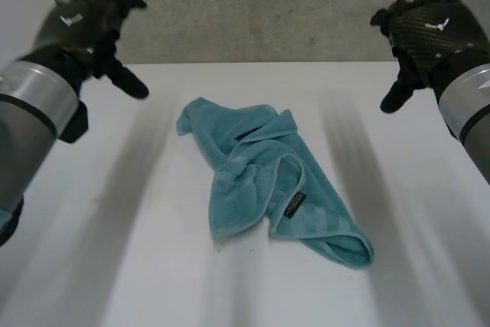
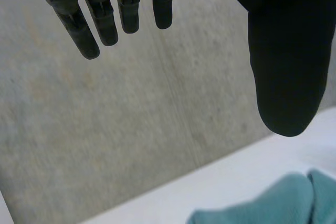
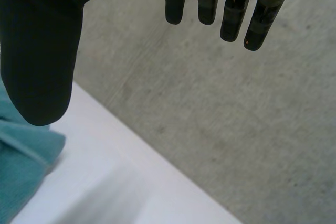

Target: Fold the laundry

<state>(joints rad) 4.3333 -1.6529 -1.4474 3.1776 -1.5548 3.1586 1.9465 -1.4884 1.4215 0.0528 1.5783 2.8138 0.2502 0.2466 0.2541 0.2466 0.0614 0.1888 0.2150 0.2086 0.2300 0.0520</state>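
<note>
In the head view, a teal towel [image 1: 268, 181] is seen lying crumpled in the middle of the white table [image 1: 115, 266]. Its layers are folded over each other, and a small dark label [image 1: 294, 204] is turned upward. The left hand [image 1: 86, 22] and the right hand [image 1: 432, 30] are held in the air over the far part of the table, one at each side of the towel and well apart from it. Nothing is held by either hand.

In the left wrist view, the fingers [image 2: 105, 22] are stretched out straight and the thumb [image 2: 286, 72] is spread away from them, with nothing between. A corner of the towel is seen on the table beyond the thumb, in front of a grey wall [image 2: 131, 129].

In the right wrist view, the same is found: straight fingers [image 3: 231, 14], a thumb [image 3: 39, 66] held wide, no cloth taken. An edge of the towel is seen beside the thumb.

The task is judged as not yet begun. The risk comes from the bunched shape. If a fold is pinched in place of a true corner, two layers could be taken together and the towel would be lifted as a lump. If the cloth is only pressed, it could be dragged across the smooth table.
</note>
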